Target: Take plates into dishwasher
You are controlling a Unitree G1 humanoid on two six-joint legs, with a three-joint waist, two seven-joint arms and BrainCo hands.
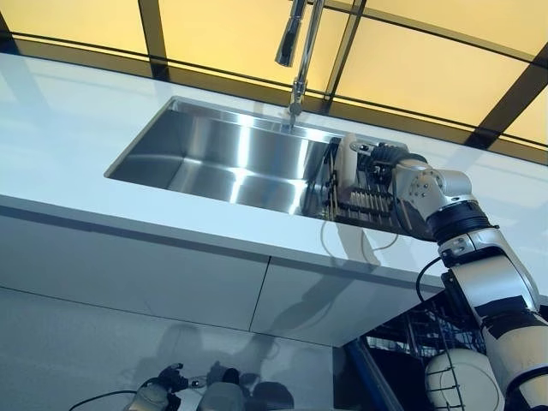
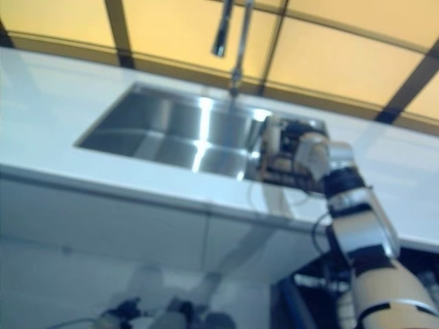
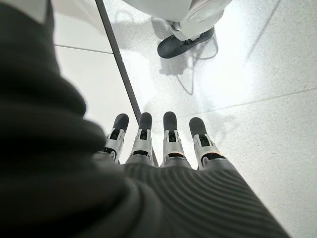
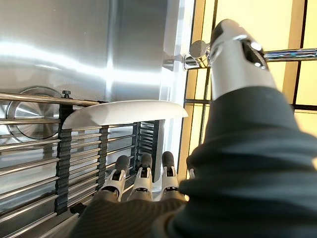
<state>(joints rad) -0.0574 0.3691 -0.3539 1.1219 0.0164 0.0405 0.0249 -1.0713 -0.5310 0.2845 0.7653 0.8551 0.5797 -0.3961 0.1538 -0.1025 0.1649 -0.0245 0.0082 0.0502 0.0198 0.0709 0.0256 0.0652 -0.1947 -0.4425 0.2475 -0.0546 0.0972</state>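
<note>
It is a kitchen: a stainless sink (image 1: 231,158) set in a white surface (image 1: 68,128), a tall faucet (image 1: 300,51) behind it, a dish rack (image 1: 360,201) at its right end, cabinet fronts (image 1: 171,274) below.

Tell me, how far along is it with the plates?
Partly done. One white plate stands in the sink rack, with the right hand open beside it, not gripping. The dishwasher below is open. The left hand hangs idle. Lifting and loading remain.

I'm seeing the right arm reaching up and forward, its right robot hand (image 4: 143,186) stretching out with fingers (image 4: 143,171) straight and relaxed. The left robot hand (image 3: 163,148) is hanging low at my side, fingers extended, pointing downward, holding nothing.
</note>
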